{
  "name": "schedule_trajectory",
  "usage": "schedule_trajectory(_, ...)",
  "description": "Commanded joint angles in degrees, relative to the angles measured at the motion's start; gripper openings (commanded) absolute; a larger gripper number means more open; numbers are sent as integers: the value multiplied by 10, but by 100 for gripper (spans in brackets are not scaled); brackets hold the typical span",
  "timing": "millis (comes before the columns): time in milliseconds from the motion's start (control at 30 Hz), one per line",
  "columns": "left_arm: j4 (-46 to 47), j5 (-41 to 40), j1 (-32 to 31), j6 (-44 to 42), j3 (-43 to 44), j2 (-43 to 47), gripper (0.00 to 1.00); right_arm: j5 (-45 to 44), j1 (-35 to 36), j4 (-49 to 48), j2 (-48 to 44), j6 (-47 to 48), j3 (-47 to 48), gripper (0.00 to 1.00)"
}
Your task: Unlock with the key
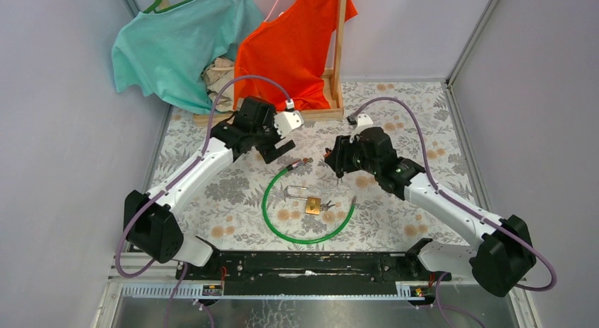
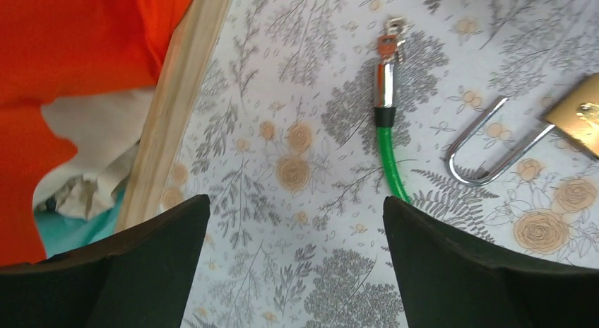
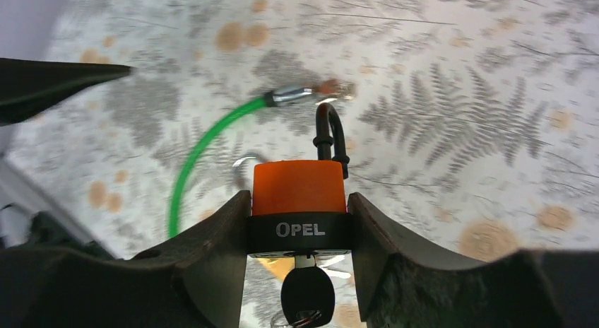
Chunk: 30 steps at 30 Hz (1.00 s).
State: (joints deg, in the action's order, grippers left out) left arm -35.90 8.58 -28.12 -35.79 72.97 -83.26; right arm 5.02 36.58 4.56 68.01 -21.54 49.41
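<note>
Nearest me, toward the middle of the desk (image 1: 233,222), a brass padlock (image 1: 313,205) lies flat inside the curve of a green cable (image 1: 272,222), well apart from both sets of fingers. Beyond it, my right fingers (image 3: 226,229) are clamped on the sides of the orange lock (image 3: 300,186). They hold it above the desk with its black shackle (image 3: 330,130) pointing away. The key (image 3: 307,293) sits in the lock's underside, its black head hanging free. My left fingers (image 2: 162,229) stand wide apart with nothing between them, above the cable's chrome tip (image 2: 385,80).

I judge the lock small, rigid and heavy for its size. Its smooth plastic shell could twist in my grip once the key turns, so the squeeze on its flat sides must be firm. The key looks light, thin and stiff. I would pinch its head across the flat faces and turn about the stem without pulling down.

Shirts (image 1: 297,45) hang at the far edge.
</note>
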Motion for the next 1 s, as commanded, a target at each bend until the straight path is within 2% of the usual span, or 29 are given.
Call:
schedule_trajectory(0, 67, -62, 12, 50, -26, 34, 100, -132, -1, -38, 25, 41, -15, 0)
schedule_trajectory(67, 75, -85, 14, 67, -28, 40, 100, -162, -1, -46, 49, 49, -16, 0)
schedule_trajectory(200, 61, -67, 33, 69, -20, 32, 100, -181, -1, -68, 115, 60, -19, 0)
schedule_trajectory(333, 68, -67, 60, 87, -22, 34, 100, -161, -1, -98, 176, 52, -25, 0)
schedule_trajectory(467, 123, -73, 102, 117, -63, 70, 100, -134, -1, -132, 206, 29, -38, 0)
schedule_trajectory(600, 137, -23, 129, 133, -91, 99, 100, -92, -1, -142, 238, 0, -37, 0)
schedule_trajectory(633, 129, -10, 129, 134, -92, 100, 100, -84, -1, -129, 247, -3, -28, 12)
schedule_trajectory(700, 124, -4, 131, 145, -92, 100, 100, -83, -1, -113, 253, -6, -16, 43)
schedule_trajectory(867, 146, -7, 156, 173, -108, 97, 100, -114, -1, -95, 205, 2, -19, 93)
schedule_trajectory(900, 149, -3, 166, 182, -109, 96, 100, -122, -1, -84, 197, 5, -13, 100)
schedule_trajectory(967, 150, 8, 184, 195, -110, 94, 100, -137, -1, -58, 179, 9, -3, 99)
